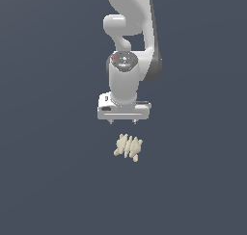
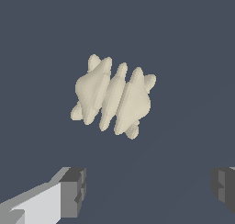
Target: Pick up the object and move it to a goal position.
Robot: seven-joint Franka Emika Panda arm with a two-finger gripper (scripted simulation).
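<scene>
**Fingers spread wide above the untouched cluster**

While the exterior view takes in the whole white, glossy robot arm (image 1: 129, 51) reaching down from the top of the frame, it shows little of the fingers: only two short stubs poke out under the pale, flat gripper (image 1: 123, 121) bar, set well apart from each other. Below them, with a clear strip of dark slate-blue worktop (image 1: 48, 181) between, lies the small cream-beige cluster of pointed, ridged lobes (image 1: 128, 148). From this angle the cluster sits roughly under the middle of the gripper, perhaps a touch toward the exterior view's right, and nothing touches it.

The wrist view supplies what the other lacks. Here the cluster (image 2: 113, 97) fills the middle of the picture, and its form is plain: three or four ridged fins set side by side, slanted, with small rounded knobs sticking out at the ends and corners. It rests on the same flat worktop (image 2: 193, 44). Two dark grey finger pads (image 2: 74, 192) show at the edge of this picture, one backed by a light grey bracket, the other cut off by the frame. They stand far apart, the gap wider than the cluster, and hold nothing. The cluster lies apart from both pads, not between them.
</scene>
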